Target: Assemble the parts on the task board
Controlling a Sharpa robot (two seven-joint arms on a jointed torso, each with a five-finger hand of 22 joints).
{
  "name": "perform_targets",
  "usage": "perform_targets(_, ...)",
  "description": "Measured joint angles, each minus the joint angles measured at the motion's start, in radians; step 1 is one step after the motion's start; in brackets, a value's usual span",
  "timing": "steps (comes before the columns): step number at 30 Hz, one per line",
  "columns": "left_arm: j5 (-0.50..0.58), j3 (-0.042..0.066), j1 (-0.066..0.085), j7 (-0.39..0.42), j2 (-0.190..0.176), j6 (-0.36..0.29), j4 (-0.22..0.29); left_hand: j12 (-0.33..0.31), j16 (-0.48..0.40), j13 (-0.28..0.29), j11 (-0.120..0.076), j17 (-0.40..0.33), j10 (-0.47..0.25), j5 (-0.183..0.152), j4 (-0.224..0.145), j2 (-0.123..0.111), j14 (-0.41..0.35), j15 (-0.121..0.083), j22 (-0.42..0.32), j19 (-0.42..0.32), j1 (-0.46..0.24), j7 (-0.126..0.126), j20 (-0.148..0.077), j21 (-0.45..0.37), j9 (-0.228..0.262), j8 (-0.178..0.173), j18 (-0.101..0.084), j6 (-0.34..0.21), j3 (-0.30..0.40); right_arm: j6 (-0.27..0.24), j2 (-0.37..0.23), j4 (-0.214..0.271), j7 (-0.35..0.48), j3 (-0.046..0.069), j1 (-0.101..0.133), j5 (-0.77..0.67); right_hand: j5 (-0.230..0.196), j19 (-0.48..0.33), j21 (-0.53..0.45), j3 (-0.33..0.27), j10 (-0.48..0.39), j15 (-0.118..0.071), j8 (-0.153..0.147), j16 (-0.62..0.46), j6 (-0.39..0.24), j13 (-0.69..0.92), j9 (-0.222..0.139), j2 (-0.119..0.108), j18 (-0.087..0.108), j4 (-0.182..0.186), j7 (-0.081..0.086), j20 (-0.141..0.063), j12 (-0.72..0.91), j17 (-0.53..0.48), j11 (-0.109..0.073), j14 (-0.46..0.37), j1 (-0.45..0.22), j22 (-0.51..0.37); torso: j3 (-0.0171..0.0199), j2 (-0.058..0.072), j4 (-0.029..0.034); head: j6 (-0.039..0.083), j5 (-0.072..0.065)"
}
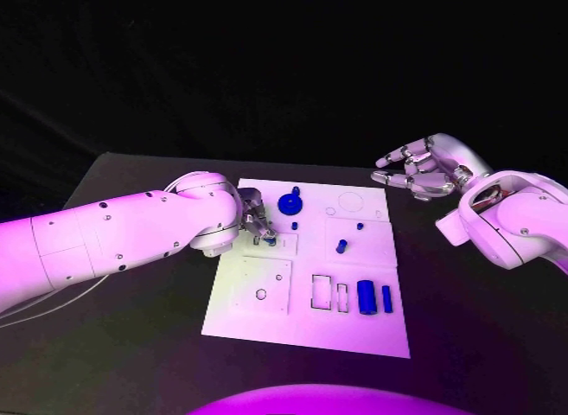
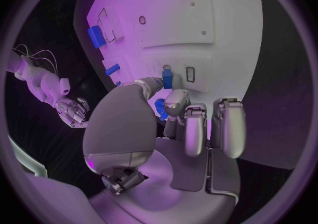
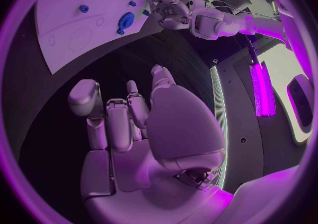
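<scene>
L hand [image 1: 257, 226] is down on the task board [image 1: 252, 324], at its left-middle area, fingers closed round a small blue part [image 2: 167, 80]. In the L wrist view the part stands upright between the fingertips [image 2: 177, 101], just beside a small rectangular slot [image 2: 191, 73] in the board. My read: it's held upright and low so it can drop into a recess there, but which recess is meant, can't tell. A second bit of blue [image 2: 159, 108] shows under the fingers; can't tell if it's a separate part or the same one.

R hand [image 1: 421, 169] hangs off the board's far right corner, over the bare table [image 1: 483, 328], well apart from all parts. Fingers loosely curled w/ nothing in them, so empty and prob. just parked clear of the L arm's work.

Other parts lie loose on the board: blue gear [image 1: 290, 204] near the far edge, just beside the L hand; small blue peg [image 1: 341, 246] mid-board; two blue bars [image 1: 366, 297] side by side near the right of the near edge, next to empty rectangular cutouts [image 1: 321, 291]. Those cutouts look like seats for the bars, so much of the assembly seems left to do.
</scene>
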Motion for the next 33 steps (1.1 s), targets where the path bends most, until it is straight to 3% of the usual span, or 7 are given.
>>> perform_targets(30,-0.004,0.0,-0.001,-0.001,0.0,0.026,0.006,-0.01,0.0,-0.008,-0.001,0.0,0.001,-0.004,-0.001,0.004,0.0,0.0,0.0,0.0,-0.009,0.0,0.0,0.0,0.008,0.007,0.0,0.0,0.001,0.002,0.0,0.001,-0.006,0.0,0.0,-0.005,0.0,0.0,-0.006,-0.004,0.0,0.0,0.0,0.0,0.0,-0.002,0.001,0.008,0.0,0.004,0.0,0.0,0.0,0.0,0.0,0.0,-0.008,-0.004,0.0,0.0,0.0011,-0.007,0.0)
perform_targets(33,-0.002,0.0,-0.001,-0.001,0.0,0.028,0.004,-0.01,0.0,-0.008,-0.008,0.0,0.008,-0.004,-0.028,0.0,-0.004,-0.004,0.0,0.0,-0.046,-0.009,0.0,0.0,0.017,0.008,0.0,-0.001,0.028,0.002,0.0,0.001,-0.007,0.0,0.0,-0.005,0.0,0.0,-0.006,-0.004,0.0,0.0,0.0,-0.004,0.0,-0.002,0.001,0.008,0.0,0.004,0.0,0.0,0.0,0.0,0.0,0.0,-0.008,-0.004,0.0004,0.0,0.0006,-0.008,0.0)
